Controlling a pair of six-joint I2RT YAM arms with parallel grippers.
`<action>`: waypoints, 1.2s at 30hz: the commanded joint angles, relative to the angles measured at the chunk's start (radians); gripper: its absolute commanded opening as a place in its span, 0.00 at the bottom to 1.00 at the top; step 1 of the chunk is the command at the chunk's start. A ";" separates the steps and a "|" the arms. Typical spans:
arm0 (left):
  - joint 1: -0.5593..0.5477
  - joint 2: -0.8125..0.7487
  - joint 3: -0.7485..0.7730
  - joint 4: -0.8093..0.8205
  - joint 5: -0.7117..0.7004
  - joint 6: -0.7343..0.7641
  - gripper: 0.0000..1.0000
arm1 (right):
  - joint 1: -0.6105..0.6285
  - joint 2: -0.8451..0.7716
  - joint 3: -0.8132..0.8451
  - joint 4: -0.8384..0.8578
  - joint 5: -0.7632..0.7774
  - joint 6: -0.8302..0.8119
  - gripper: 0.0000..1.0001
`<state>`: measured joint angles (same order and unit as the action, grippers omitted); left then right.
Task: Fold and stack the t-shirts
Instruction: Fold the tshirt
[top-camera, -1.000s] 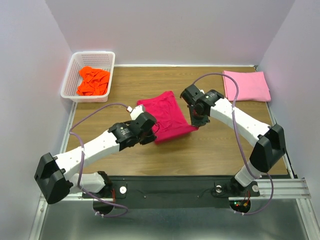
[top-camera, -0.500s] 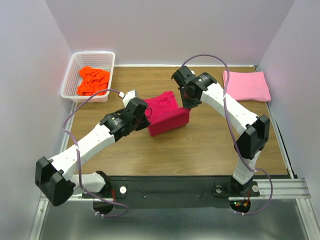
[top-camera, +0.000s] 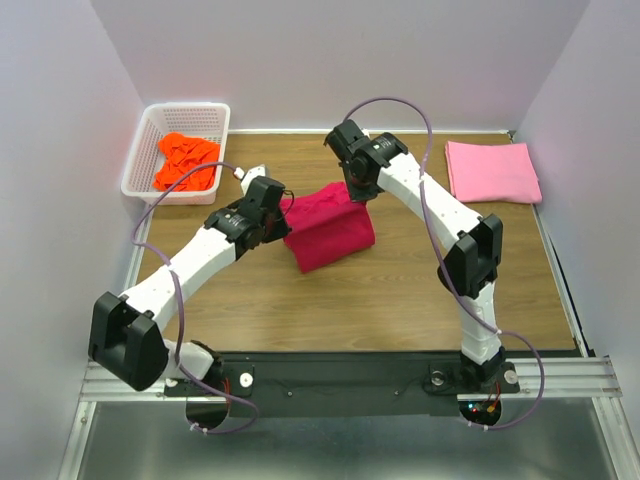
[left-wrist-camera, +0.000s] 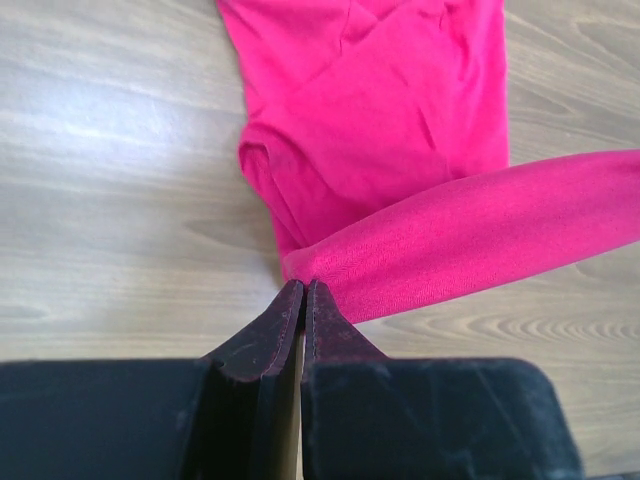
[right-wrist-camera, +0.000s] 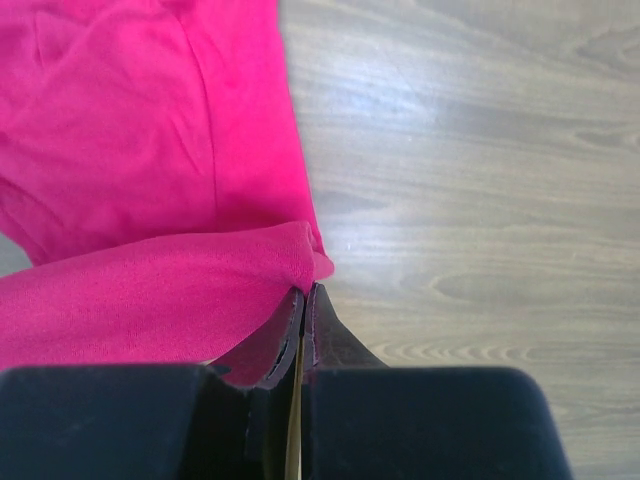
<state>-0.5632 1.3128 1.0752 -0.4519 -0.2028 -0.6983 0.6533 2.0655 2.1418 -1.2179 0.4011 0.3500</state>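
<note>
The left gripper (top-camera: 284, 220) is clamped on the left end of the raised edge of the crimson-red t-shirt (top-camera: 330, 238). The right gripper (top-camera: 358, 196) is clamped on the right end. The rest of that shirt lies on the bench (top-camera: 400, 290). The pink t-shirt (top-camera: 492, 172) lies folded well to its right. The orange t-shirt (top-camera: 185, 162) sits in the basket (top-camera: 140, 150), well to its left.
</note>
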 joint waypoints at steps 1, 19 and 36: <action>0.043 0.017 0.063 0.031 0.006 0.088 0.00 | -0.017 0.033 0.096 0.009 0.082 -0.029 0.01; 0.147 0.135 0.097 0.140 0.063 0.177 0.00 | -0.034 0.088 0.036 0.230 0.131 -0.036 0.01; 0.200 0.270 0.137 0.206 0.083 0.226 0.00 | -0.066 0.146 -0.029 0.415 0.137 -0.037 0.01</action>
<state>-0.3840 1.5658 1.1625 -0.2638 -0.0952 -0.5152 0.6216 2.2173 2.1380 -0.9012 0.4717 0.3164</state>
